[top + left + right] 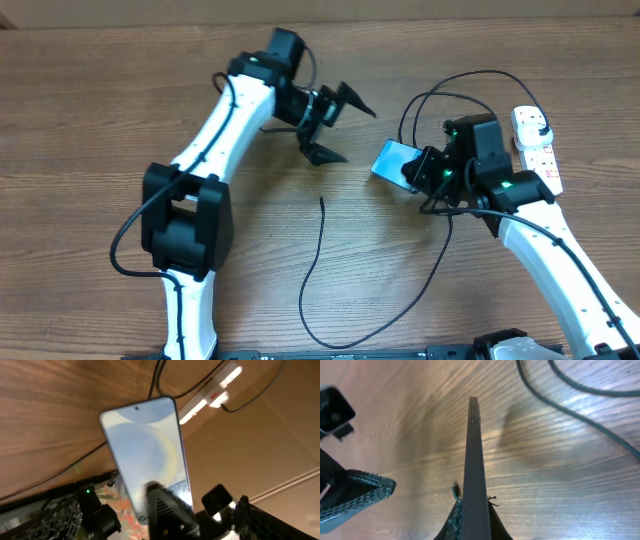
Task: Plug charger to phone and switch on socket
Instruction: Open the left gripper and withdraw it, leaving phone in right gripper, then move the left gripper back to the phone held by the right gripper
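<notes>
My right gripper (421, 172) is shut tight on the phone (393, 160), my left gripper (345, 128) is wide open and empty, and the charger (318, 255) lies loose on the table (90, 90), so plugging in and the socket (540, 155) are left to do.

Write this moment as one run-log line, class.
left hand: open, empty | right hand: shut on phone | charger: tip loose on table | socket: untouched
</notes>
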